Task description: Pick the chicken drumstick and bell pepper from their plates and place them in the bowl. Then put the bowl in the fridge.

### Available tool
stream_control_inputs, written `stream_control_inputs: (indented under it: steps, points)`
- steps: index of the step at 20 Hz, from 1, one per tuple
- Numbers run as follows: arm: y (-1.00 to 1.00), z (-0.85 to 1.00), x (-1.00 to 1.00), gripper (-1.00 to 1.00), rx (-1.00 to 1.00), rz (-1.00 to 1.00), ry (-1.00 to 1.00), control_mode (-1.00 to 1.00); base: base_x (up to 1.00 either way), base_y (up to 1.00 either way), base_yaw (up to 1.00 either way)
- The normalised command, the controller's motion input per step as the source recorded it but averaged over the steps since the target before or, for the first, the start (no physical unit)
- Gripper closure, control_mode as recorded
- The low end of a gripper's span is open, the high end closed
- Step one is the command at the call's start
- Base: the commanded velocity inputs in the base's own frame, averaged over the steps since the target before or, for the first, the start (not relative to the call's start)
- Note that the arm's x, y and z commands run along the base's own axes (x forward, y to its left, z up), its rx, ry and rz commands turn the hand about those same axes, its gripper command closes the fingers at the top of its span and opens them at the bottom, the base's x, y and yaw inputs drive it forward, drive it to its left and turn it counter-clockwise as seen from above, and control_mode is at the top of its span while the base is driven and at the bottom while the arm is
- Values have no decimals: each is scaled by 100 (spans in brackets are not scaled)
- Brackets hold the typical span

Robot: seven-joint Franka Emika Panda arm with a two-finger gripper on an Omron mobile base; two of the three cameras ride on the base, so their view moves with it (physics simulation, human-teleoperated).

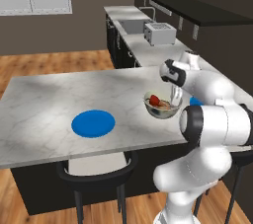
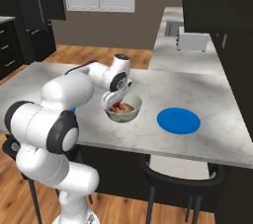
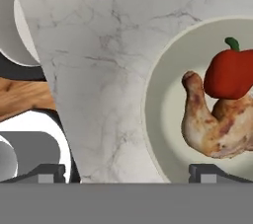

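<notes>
On the marble counter [image 1: 44, 104] the bowl [image 1: 161, 105] sits near the front edge, already holding the drumstick [image 3: 212, 124] and the pepper [image 3: 230, 75], which rests on the meat — both foods loaded, by the look of it, leaving only the trip to the fridge. The gripper [image 3: 127, 171] hangs low over the bowl's near rim, fingers spread wide and gripping nothing, one tip over the rim, the other over bare counter. An emptied blue plate [image 2: 178, 120] lies well apart; a chair [image 1: 96, 171] is tucked below the counter's edge.
</notes>
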Motion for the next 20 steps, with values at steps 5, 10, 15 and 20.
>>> stream_control_inputs:
  steps: [5,10,15,20]
  points:
    - [10,24,-25,-100,-19,-14,4,-100,0,0,0]
    - [2,2,-30,-100,-3,-21,0,-100,0,0,0]
    - [6,-5,-21,-100,-1,-12,-9,-100,0,0,0]
    - [3,-2,7,-100,-1,0,-17,-100,0,0,0]
